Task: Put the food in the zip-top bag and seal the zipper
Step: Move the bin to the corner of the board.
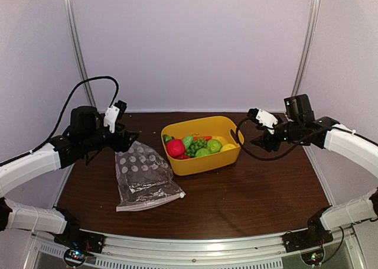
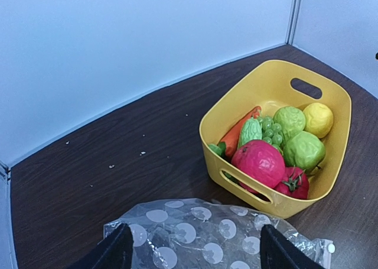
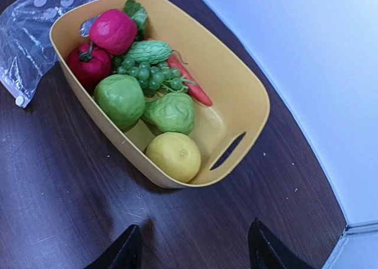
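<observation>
The food (image 1: 198, 145) lies in a yellow basket (image 1: 208, 161): a pink fruit (image 2: 258, 162), a red tomato (image 2: 293, 183), green fruits (image 3: 121, 99), green grapes (image 3: 150, 74), a yellow lemon (image 3: 175, 156) and an orange carrot (image 3: 188, 83). The dotted clear zip-top bag (image 1: 143, 178) lies flat left of the basket; its zipper edge (image 1: 150, 203) faces the near side. My left gripper (image 2: 192, 250) is open and empty above the bag's far end. My right gripper (image 3: 194, 250) is open and empty over the table, right of the basket.
The dark wood table (image 1: 248, 192) is closed in by pale walls at the back and sides. A black cable (image 1: 243, 140) hangs from the right arm near the basket's right end.
</observation>
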